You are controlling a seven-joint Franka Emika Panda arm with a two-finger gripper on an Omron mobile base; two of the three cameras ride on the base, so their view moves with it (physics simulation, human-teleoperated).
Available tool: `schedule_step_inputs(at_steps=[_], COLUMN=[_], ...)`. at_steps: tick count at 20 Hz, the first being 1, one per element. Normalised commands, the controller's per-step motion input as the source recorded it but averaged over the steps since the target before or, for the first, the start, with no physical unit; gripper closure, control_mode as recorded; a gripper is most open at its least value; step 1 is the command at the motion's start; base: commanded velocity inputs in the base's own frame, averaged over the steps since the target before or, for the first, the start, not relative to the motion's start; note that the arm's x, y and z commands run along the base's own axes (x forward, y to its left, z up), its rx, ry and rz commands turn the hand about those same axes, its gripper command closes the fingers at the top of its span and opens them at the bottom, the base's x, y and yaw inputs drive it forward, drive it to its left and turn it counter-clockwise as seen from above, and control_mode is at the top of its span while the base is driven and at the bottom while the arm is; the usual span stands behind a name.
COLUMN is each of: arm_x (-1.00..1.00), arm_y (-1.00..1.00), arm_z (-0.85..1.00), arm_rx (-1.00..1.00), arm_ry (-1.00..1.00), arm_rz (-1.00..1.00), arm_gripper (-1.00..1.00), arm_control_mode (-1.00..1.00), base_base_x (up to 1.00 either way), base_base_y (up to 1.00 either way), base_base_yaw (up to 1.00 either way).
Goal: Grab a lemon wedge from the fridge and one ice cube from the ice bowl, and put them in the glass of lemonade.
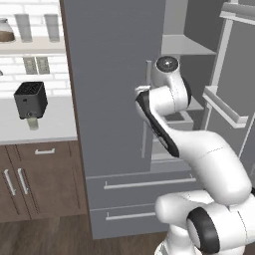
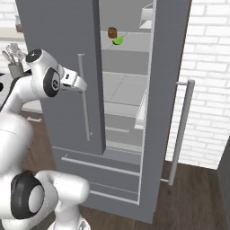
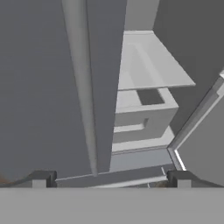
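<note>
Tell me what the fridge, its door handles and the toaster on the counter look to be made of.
The fridge: flat grey with no glints, so it looks like matte painted or brushed metal, though a render leaves that open.
The door handle: slim, pale grey, lightly shaded along its length, probably satin metal.
The toaster: black boxy shell with faint highlights on the edges, either coated metal or plastic.

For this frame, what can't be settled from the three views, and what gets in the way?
- Lemon wedge: right base view shows a small green bit on an upper fridge shelf beside a brown item; too small to confirm its shape.
- Glass of lemonade: left base view, partly hidden below the toaster; contents unclear.
- Tool: right base view, its tips blend into the left door handle; contact cannot be told.
</note>
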Motion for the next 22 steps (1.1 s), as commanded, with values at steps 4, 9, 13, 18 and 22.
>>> schedule_step_inputs(at_steps=[4,9,13,18,22], arm_x=[0.26,0.37,0.25,0.34,0.20], arm_y=[0.01,0.08,0.05,-0.01,-0.06], arm_z=[-0.19,-0.33,-0.41,-0.10,0.00], arm_rx=[0.08,0.03,0.00,0.00,0.00], arm_ry=[0.12,0.00,-0.19,-0.09,0.00], arm_rz=[0.02,0.13,0.10,0.02,0.00], arm_gripper=[-1.00,-1.00,-1.00,-1.00,-1.00], arm_control_mode=[-1.00,-1.00,-1.00,-1.00,-1.00], base_base_x=[0.00,0.00,0.00,0.00,0.00], base_base_y=[0.00,0.00,0.00,0.00,0.00], base_base_yaw=[0.00,0.00,0.00,0.00,0.00])
